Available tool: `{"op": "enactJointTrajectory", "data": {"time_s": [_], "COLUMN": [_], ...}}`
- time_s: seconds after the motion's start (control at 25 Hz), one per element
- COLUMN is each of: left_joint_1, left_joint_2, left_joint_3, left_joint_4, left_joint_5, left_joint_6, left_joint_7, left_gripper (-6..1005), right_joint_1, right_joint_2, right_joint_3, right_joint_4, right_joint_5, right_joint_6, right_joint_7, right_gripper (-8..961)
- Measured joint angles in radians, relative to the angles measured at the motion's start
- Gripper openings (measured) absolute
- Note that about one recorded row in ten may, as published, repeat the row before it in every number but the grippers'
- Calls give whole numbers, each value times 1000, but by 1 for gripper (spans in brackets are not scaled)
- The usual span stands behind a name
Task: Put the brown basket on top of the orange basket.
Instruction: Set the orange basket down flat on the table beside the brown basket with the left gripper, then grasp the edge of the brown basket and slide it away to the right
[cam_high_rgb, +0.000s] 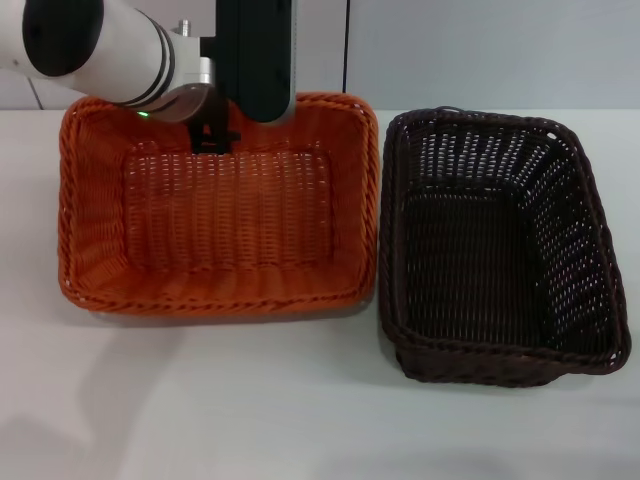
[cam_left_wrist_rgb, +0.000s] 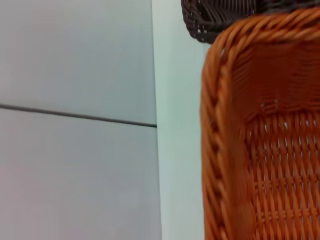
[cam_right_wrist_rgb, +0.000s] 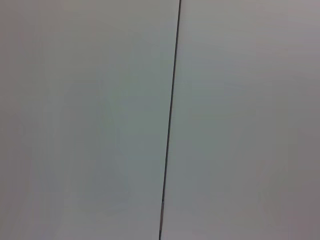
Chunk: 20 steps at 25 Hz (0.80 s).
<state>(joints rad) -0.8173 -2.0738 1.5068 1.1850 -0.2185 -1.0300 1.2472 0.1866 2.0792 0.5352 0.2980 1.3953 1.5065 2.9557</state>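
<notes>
Looking at: rectangular dark brown woven wicker basket (cam_high_rgb: 497, 245) on the white bench (cam_high_rgb: 250, 410), just right of the rectangular bright orange woven wicker basket (cam_high_rgb: 215, 205), rims nearly touching.
Handling: likely light, fairly stiff, open weave grippy; tips if held off-centre.
Hold: braided rim, mid long side.
Left gripper (cam_high_rgb: 212, 135): over orange basket's far wall; jaws' state — cannot tell.
Right gripper: out of sight.

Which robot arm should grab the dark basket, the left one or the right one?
Probably the right. The left claw hangs over the orange basket, beside the brown basket on the table. The right arm isn't visible; its camera shows only wall.
</notes>
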Motion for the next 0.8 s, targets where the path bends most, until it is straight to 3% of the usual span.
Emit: {"op": "enactJointTrajectory", "data": {"time_s": [0.6, 0.8], "left_joint_1": [25, 85], "left_joint_2": [1, 4], "left_joint_3": [43, 41], "left_joint_4": [138, 265], "left_joint_5": [54, 55], "left_joint_6": [-73, -12], "left_joint_7": [-12, -87], "left_gripper": [490, 488], "right_joint_1": [-4, -4], "right_joint_2": [-3, -4], "right_joint_3": [-9, -7], "right_joint_4": [-7, -15], "right_joint_5": [-1, -1], "right_joint_6": [6, 7], "right_joint_7": [0, 0], "right_gripper": [825, 824]}}
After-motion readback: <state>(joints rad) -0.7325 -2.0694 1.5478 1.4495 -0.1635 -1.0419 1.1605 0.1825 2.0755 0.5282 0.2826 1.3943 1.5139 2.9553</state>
